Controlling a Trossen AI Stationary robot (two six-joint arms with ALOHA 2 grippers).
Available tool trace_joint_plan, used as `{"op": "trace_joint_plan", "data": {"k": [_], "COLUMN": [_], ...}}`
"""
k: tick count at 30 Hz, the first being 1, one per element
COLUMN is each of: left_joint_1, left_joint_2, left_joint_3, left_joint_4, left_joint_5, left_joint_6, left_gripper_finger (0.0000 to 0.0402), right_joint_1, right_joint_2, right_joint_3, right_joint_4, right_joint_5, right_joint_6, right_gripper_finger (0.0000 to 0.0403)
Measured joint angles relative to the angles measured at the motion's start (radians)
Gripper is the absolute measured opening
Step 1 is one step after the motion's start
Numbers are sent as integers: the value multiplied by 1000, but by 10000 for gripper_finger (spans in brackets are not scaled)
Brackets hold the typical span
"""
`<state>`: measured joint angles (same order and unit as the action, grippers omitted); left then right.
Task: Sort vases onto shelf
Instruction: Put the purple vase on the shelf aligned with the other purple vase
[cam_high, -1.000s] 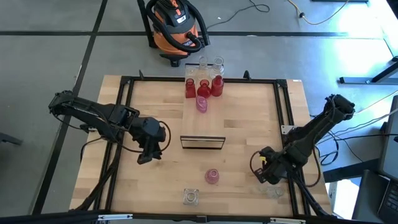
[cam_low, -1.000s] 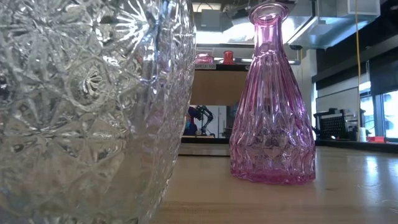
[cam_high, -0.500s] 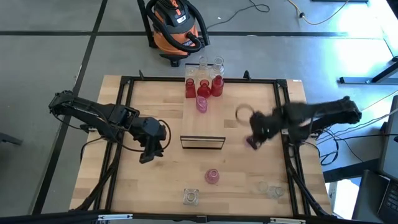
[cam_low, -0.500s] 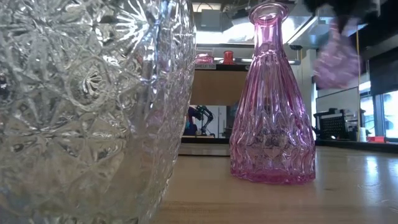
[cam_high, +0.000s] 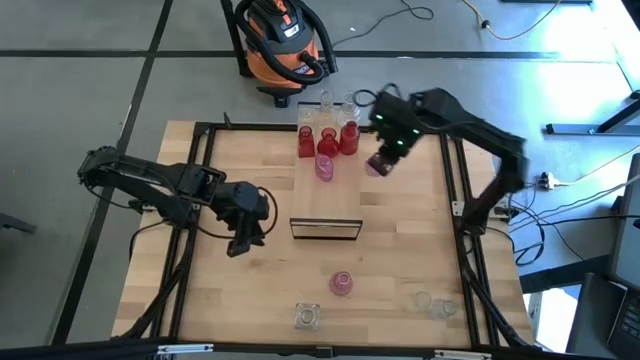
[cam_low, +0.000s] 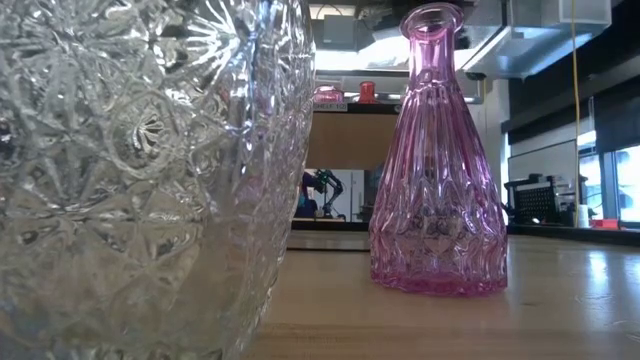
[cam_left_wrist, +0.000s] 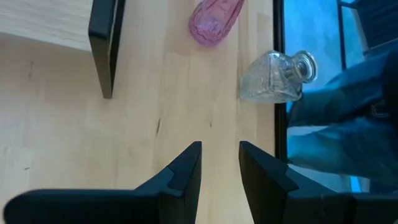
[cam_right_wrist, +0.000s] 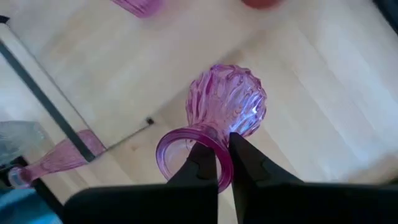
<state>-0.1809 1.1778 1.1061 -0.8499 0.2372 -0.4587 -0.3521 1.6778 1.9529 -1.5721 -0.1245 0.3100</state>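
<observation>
The shelf (cam_high: 330, 195) is a light plank with a dark front edge in the middle of the table. At its far end stand red vases (cam_high: 326, 143), a pink one (cam_high: 324, 167) and clear ones (cam_high: 350, 101). My right gripper (cam_high: 386, 150) hangs by the shelf's right edge, shut on a pink round-bellied vase (cam_right_wrist: 227, 104). On the near table stand a tall pink vase (cam_high: 341, 284), a clear one (cam_high: 307, 317) and small clear ones (cam_high: 433, 302). My left gripper (cam_high: 243, 240) waits left of the shelf, open (cam_left_wrist: 221, 163) with only bare table between its fingers. My right gripper pinches the pink vase's rim (cam_right_wrist: 219, 144) between its two fingers, one finger (cam_right_wrist: 202, 163) in the mouth and the other outside the neck. The fingers point steeply down from above. The vase hangs below them, belly down, lifted clear of the table.
In the low view the clear vase (cam_low: 140, 170) and the tall pink vase (cam_low: 437, 160) fill the near edge. A black frame (cam_high: 455, 180) runs along the table's sides. An orange shop vacuum (cam_high: 285, 40) stands on the floor beyond the far edge.
My right gripper has swung from the table's near right corner up and toward the far edge, rolling as it went. The round pink vase has come with it, lifted clear of the table, and now hangs beside the shelf's far end.
</observation>
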Motion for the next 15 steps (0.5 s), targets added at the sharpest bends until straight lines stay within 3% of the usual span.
{"op": "trace_joint_plan", "data": {"k": [7,15], "left_joint_1": [12,12], "left_joint_2": [-3,-35], "left_joint_3": [0,0], "left_joint_4": [-16,-48], "left_joint_5": [18,-13], "left_joint_6": [25,24], "left_gripper_finger": [101,101], "right_joint_1": [-1,-1], "right_joint_2": [202,266], "right_joint_3": [244,288], "right_joint_4": [5,0], "right_joint_5": [-94,-119], "right_joint_6": [-83,-124], "right_gripper_finger": [1,1]}}
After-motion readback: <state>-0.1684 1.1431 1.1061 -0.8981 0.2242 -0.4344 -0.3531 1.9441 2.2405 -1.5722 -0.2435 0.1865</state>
